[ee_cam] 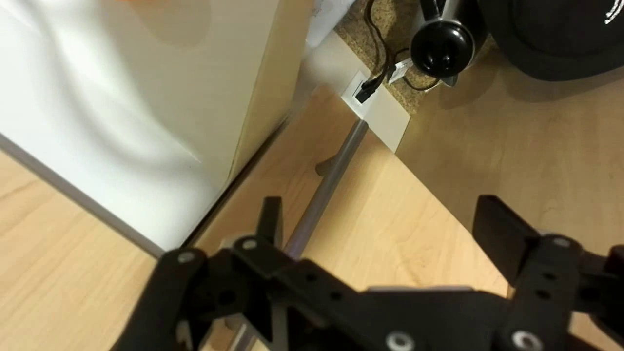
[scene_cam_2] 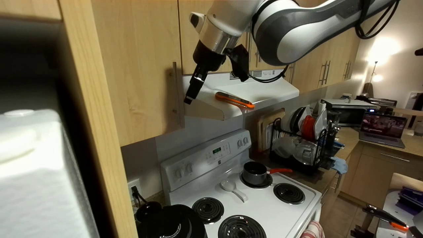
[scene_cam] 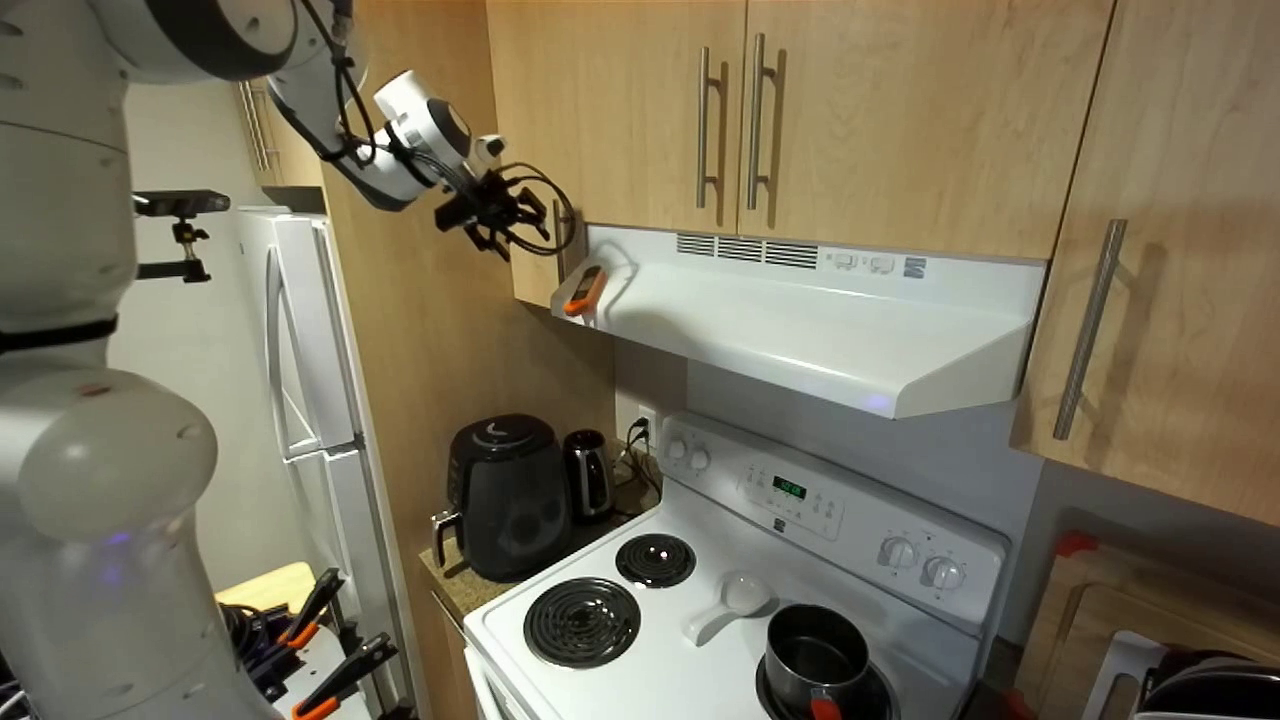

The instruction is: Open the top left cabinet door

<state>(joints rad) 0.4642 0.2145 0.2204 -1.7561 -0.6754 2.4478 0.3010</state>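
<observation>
The top left cabinet door is a tall, narrow light-wood panel, shut, left of the range hood; it shows in both exterior views (scene_cam: 533,278) (scene_cam_2: 142,72) and the wrist view (ee_cam: 390,229). Its vertical steel bar handle (scene_cam_2: 176,96) runs near the hood-side edge and also shows in the wrist view (ee_cam: 331,180). My gripper (scene_cam: 518,232) (scene_cam_2: 189,99) (ee_cam: 380,214) is open and empty in front of this door. In the wrist view the bar passes just inside the left finger and runs behind the gripper's body. I cannot tell the gap in depth between fingers and bar.
The white range hood (scene_cam: 800,310), with an orange thermometer (scene_cam_2: 234,100) on it, adjoins the door. A tall wood side panel (scene_cam: 430,300) and white refrigerator (scene_cam: 310,330) stand on the other side. The air fryer (scene_cam: 510,500), kettle (scene_cam: 588,475) and stove (scene_cam: 700,560) are below.
</observation>
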